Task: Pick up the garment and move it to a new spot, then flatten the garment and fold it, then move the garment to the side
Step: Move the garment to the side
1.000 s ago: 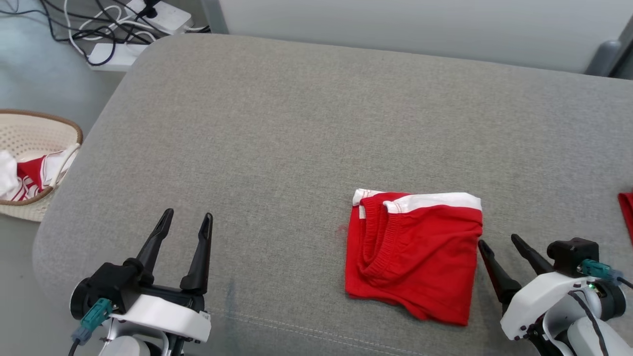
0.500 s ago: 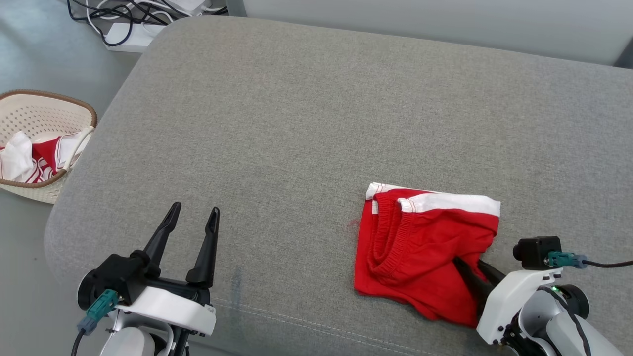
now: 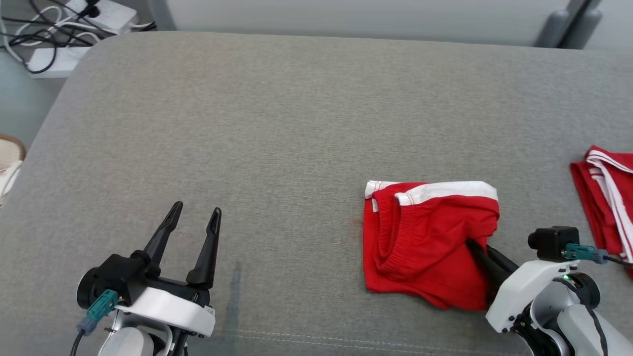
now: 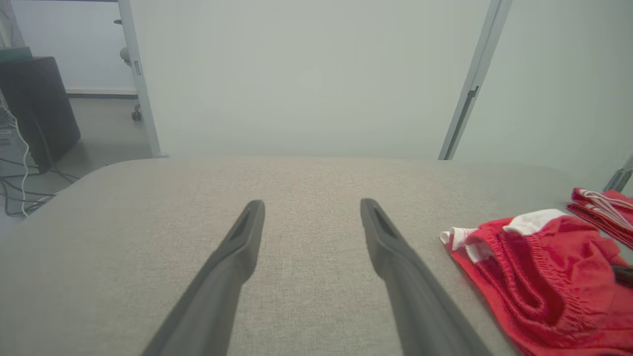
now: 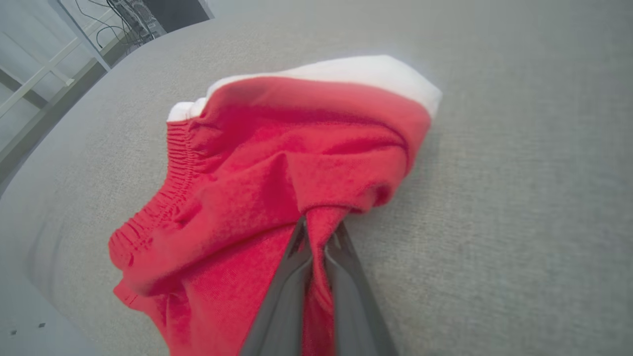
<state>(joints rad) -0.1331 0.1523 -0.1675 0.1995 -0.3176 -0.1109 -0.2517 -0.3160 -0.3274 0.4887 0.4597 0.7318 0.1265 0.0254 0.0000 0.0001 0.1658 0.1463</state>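
**Right claw gripping the folded garment**

The right claw (image 3: 478, 245) is clenched on a bunched pinch of cloth at the right edge of the garment (image 3: 420, 237), a hold probably meant for carrying it aside. The garment, red shorts with a gathered waistband and a white band along the far edge, lies folded on the grey cushion (image 3: 277, 123), right of centre. The left claw (image 3: 194, 216) is released and idle, well apart to the left.

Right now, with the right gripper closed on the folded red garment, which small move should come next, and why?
Probably lift the right gripper slightly and start carrying the folded red garment rightward, toward the other red garment. Its jaws pinch the garment's right edge, the fold looks finished, and the left gripper stands open, apart.
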